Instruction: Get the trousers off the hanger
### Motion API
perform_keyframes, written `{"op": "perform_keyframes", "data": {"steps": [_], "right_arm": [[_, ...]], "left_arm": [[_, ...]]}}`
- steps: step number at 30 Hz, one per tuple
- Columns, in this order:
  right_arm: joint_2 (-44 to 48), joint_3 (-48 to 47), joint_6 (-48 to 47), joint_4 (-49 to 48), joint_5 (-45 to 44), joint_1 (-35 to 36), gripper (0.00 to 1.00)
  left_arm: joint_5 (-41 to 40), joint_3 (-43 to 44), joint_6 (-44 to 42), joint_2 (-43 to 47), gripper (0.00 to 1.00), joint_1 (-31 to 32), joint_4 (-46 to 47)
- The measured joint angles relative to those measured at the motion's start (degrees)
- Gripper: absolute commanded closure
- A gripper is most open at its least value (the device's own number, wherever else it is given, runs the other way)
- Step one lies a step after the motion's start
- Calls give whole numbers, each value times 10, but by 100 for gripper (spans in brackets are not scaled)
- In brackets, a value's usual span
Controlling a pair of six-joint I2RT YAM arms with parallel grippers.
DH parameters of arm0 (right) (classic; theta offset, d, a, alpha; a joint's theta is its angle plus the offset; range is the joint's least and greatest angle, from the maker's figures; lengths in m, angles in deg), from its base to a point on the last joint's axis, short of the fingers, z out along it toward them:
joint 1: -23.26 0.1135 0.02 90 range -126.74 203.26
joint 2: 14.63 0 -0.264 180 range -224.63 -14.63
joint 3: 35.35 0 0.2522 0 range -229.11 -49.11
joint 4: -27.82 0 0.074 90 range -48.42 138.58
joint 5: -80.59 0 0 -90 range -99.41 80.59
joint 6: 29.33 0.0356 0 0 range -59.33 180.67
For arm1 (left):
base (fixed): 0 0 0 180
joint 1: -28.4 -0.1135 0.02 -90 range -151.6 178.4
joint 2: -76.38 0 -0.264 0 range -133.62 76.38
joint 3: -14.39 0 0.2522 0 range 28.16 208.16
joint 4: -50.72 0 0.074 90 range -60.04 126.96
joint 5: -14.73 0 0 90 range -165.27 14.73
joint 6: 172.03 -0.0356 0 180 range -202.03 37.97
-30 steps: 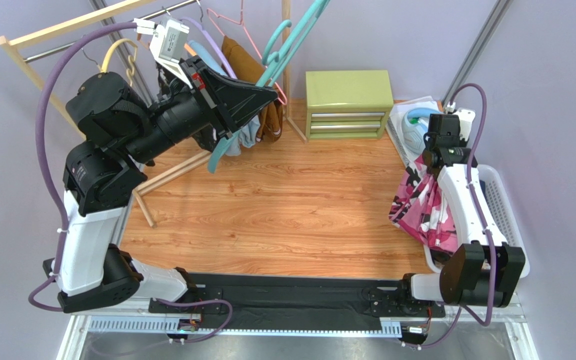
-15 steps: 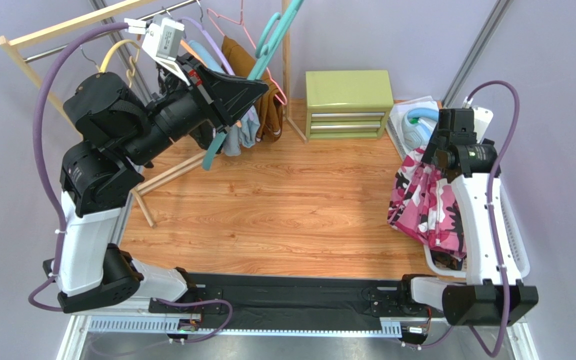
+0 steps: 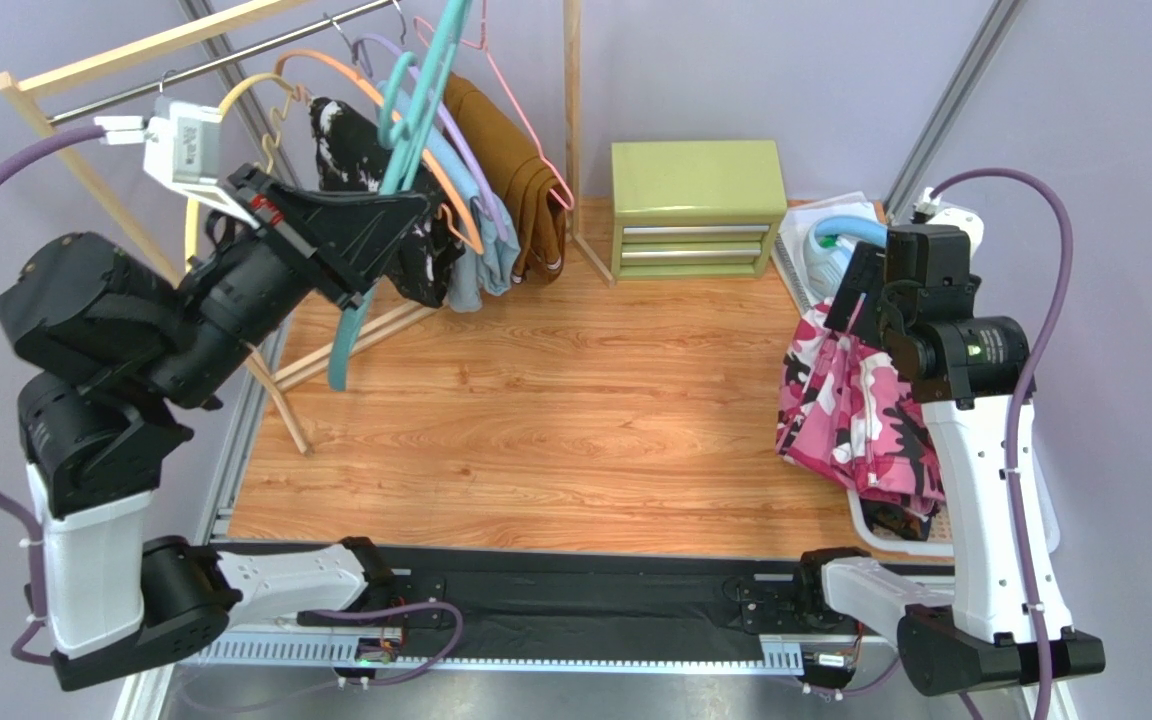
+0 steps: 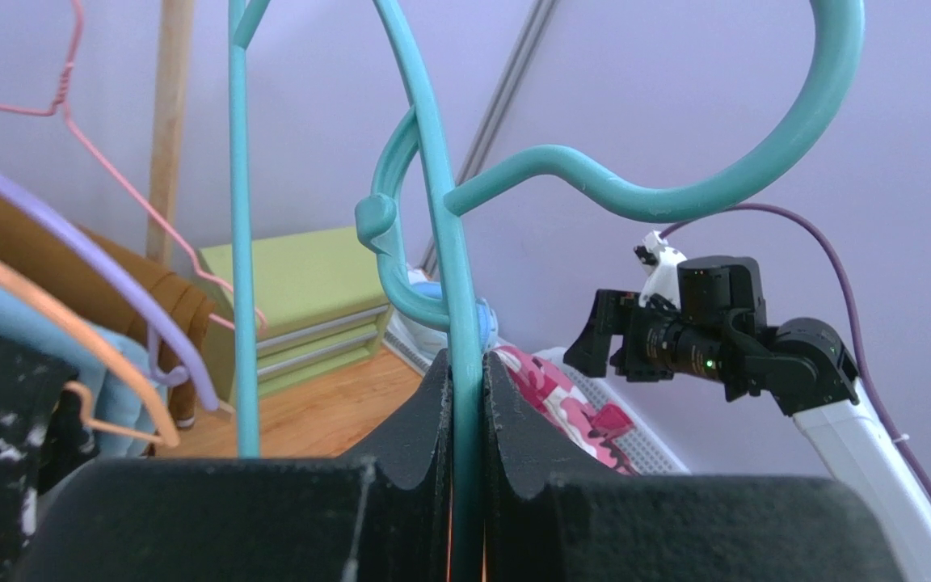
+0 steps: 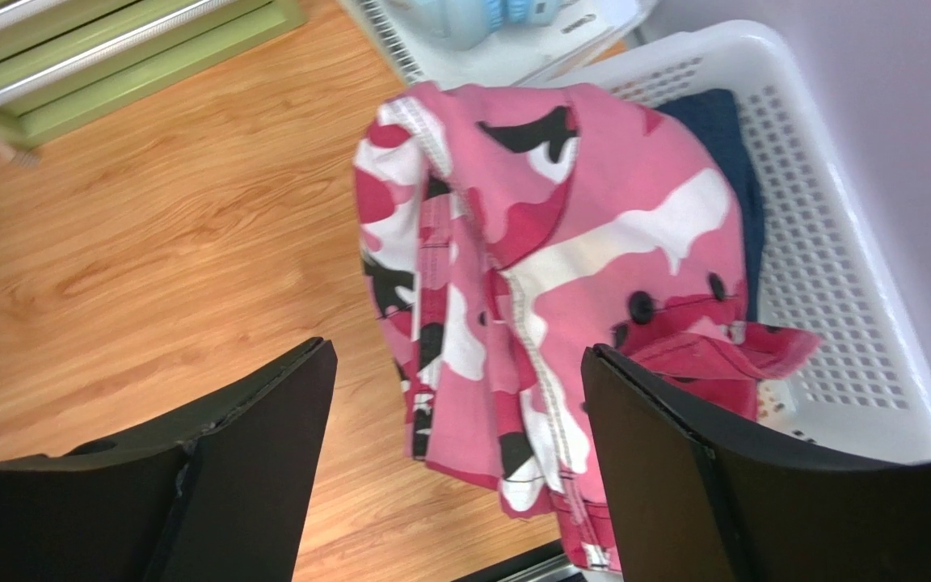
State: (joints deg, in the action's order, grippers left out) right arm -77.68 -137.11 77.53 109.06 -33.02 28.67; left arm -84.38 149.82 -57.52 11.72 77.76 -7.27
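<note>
Left gripper [image 4: 467, 376] is clamped tight on the thin stem of the teal hanger [image 4: 450, 243], held up beside the clothes rack [image 3: 117, 57] at the far left of the desk [image 5: 131, 243]. Well apart from it, on the right side, the right gripper [image 5: 456, 364] hangs with its jaws spread wide and nothing between them. Directly below that gripper lie the pink camouflage trousers [image 5: 519, 279], crumpled and draped over the rim of the white basket [image 5: 847, 279], with part of the fabric spilling onto the wood. The navy trousers [image 5: 713, 133] lie inside the basket, touching the pink pair and partly covered by it, off to the far side of the gripper's right finger.
</note>
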Motion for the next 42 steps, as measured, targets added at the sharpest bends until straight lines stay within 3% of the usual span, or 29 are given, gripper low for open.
{"op": "perform_keyframes", "data": {"steps": [14,23,31,42], "right_arm": [[-37,0,-2,-18,105,87,21],[-43,5,-2,-50,139,101,21],[-44,28,-2,-59,156,102,21],[-45,29,-2,-60,174,118,21]], "left_arm": [[-108,-11,26,106,100,0,-49],[-172,-15,64,147,100,0,-119],[-215,-170,143,187,100,0,-148],[-358,-161,174,93,100,0,-145]]}}
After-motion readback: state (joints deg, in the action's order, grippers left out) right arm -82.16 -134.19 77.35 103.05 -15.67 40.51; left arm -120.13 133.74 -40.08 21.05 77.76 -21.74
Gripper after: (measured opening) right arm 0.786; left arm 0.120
